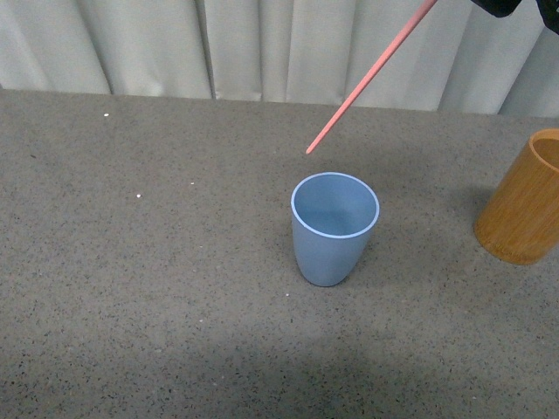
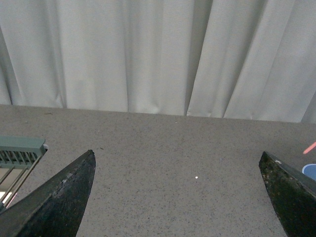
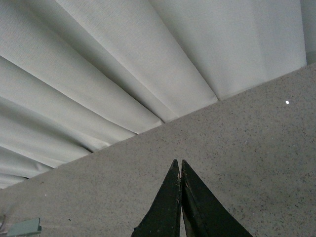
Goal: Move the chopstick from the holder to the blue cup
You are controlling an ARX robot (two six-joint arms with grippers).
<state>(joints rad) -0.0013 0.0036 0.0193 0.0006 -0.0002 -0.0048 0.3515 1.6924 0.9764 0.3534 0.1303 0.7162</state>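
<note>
The pink-red chopstick (image 1: 371, 76) slants down from the top right of the front view, its lower tip hanging above and just behind the blue cup (image 1: 334, 229). My right gripper (image 3: 179, 164) is shut on the chopstick's upper end; only a dark bit of it shows at the top right corner of the front view. The orange-brown holder (image 1: 524, 201) stands at the right edge, apart from the cup. In the left wrist view my left gripper (image 2: 177, 160) is open over bare table, with a sliver of the blue cup (image 2: 310, 171) and the chopstick's tip (image 2: 309, 147) at the edge.
A grey speckled tabletop (image 1: 157, 288) runs back to white curtains (image 1: 262, 44). A pale green slatted rack (image 2: 17, 153) shows at the edge of the left wrist view.
</note>
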